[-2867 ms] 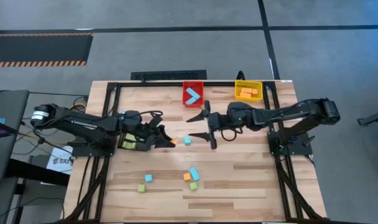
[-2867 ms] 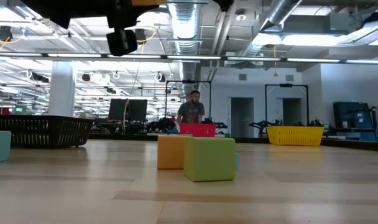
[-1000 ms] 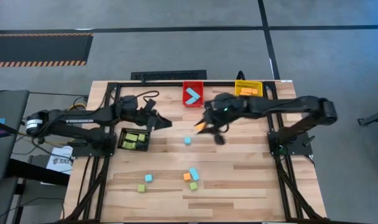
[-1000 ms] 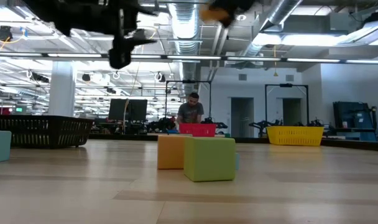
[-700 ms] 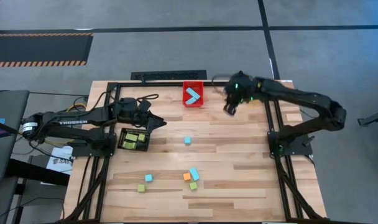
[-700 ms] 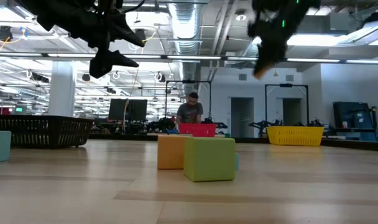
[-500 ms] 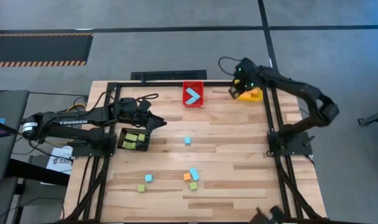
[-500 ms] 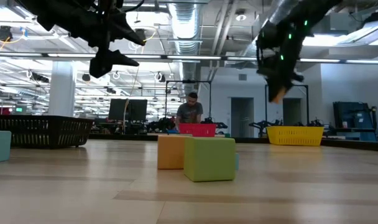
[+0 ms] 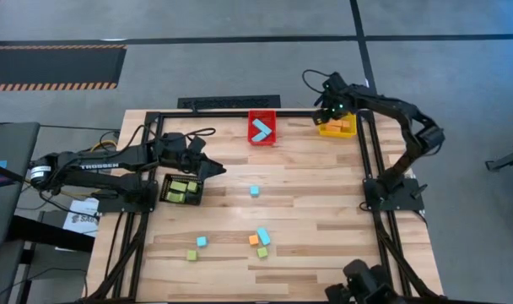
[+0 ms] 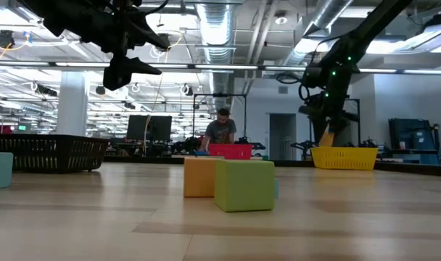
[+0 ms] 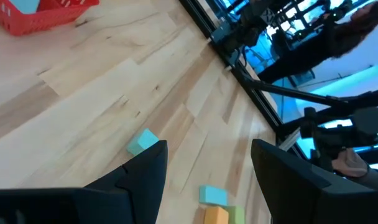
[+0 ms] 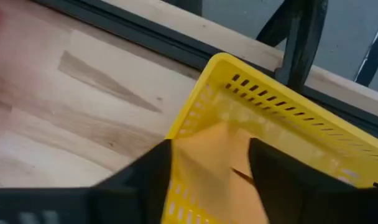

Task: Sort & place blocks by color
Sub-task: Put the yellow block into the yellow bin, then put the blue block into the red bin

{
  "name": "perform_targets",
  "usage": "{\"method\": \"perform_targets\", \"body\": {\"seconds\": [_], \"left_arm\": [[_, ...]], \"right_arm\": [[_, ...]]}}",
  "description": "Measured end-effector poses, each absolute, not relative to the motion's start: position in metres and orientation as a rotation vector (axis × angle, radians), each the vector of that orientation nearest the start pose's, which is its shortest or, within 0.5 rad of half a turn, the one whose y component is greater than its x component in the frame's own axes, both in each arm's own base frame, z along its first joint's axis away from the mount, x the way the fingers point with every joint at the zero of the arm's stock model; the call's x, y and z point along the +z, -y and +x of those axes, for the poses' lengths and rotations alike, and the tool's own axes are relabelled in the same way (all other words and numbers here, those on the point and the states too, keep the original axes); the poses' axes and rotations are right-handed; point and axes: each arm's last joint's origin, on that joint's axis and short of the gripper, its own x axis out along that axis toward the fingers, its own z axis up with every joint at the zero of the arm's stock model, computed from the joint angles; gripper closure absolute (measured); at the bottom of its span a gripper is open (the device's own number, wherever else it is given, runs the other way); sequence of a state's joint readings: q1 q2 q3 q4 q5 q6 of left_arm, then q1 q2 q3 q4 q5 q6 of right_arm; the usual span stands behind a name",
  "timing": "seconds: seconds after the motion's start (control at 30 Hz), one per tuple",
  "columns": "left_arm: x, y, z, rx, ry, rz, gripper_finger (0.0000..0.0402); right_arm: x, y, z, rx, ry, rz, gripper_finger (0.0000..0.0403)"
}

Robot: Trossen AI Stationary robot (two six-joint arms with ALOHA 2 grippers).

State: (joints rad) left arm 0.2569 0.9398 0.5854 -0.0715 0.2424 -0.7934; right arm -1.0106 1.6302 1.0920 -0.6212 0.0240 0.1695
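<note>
My right gripper (image 9: 330,119) hangs over the yellow bin (image 9: 344,127) at the table's far right, fingers wide apart and pointing steeply down. An orange block (image 12: 214,186) shows between them, just above the bin (image 10: 326,138). My left gripper (image 9: 213,169) stands open above the table beside the black bin (image 9: 181,189), which holds green blocks. A light blue block (image 9: 254,191) lies on the table's middle, ahead of the left fingers (image 11: 142,141). Nearer the front edge lie several loose blocks (image 9: 261,240) in light blue, orange and green. My right gripper has the orange block (image 12: 204,155) in the gap between its two fingers, which come from above over the yellow bin's inside. Whether the fingers touch the block, I cannot tell. The block is clear of the bin's floor in the low view.
The red bin (image 9: 261,128) with light blue blocks stands at the far edge's middle. A black metal frame (image 9: 362,160) borders the table. In the low view an orange block (image 10: 201,177) and a green block (image 10: 244,185) stand close to the camera; a person (image 10: 222,130) stands far behind.
My right gripper has swung from above the table's middle toward the far right corner with the orange block, turning as it went, and has sunk over the yellow bin. My left gripper has tipped down from about level and otherwise stayed near the black bin.
</note>
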Motion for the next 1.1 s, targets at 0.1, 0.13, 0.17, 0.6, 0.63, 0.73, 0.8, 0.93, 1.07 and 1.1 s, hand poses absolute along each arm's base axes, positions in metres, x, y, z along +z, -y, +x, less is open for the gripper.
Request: {"method": "perform_targets", "body": {"seconds": [0.1,0.13,0.17,0.6,0.63,0.73,0.8,0.93,1.07,1.1], "left_arm": [[0.248,-0.045,0.197,0.175,-0.387,-0.869,0.0182],[0.248,-0.045,0.197,0.175,-0.386,-0.863,0.0182],[0.248,-0.045,0.197,0.175,-0.387,-0.862,0.0182],[0.244,-0.042,0.195,0.125,-0.464,-0.784,0.0182],[0.243,-0.042,0.194,0.127,-0.474,-0.786,0.0182],[0.241,-0.041,0.194,0.131,-0.5,-0.789,0.0182],[0.239,-0.037,0.193,0.116,-0.528,-0.776,0.0182],[0.233,-0.02,0.192,0.046,-0.627,-0.712,0.0182],[0.225,0.008,0.19,-0.051,-0.751,-0.578,0.0182],[0.223,0.015,0.189,-0.075,-0.774,-0.539,0.0182]], "right_arm": [[0.203,0.27,0.167,-1.023,-0.977,0.729,0.0127],[0.203,0.271,0.166,-1.031,-0.968,0.734,0.0116],[0.204,0.271,0.165,-1.04,-0.954,0.739,0.0108],[0.279,0.221,0.168,-0.921,-0.789,0.636,0.0101],[0.283,0.212,0.17,-0.902,-0.794,0.631,0.0101],[0.292,0.185,0.174,-0.846,-0.823,0.635,0.0102],[0.295,0.163,0.178,-0.795,-0.821,0.629,0.0102],[0.292,0.113,0.188,-0.642,-0.8,0.601,0.0101],[0.281,0.063,0.202,-0.427,-0.77,0.525,0.0101],[0.277,0.052,0.205,-0.379,-0.767,0.513,0.0101]]}}
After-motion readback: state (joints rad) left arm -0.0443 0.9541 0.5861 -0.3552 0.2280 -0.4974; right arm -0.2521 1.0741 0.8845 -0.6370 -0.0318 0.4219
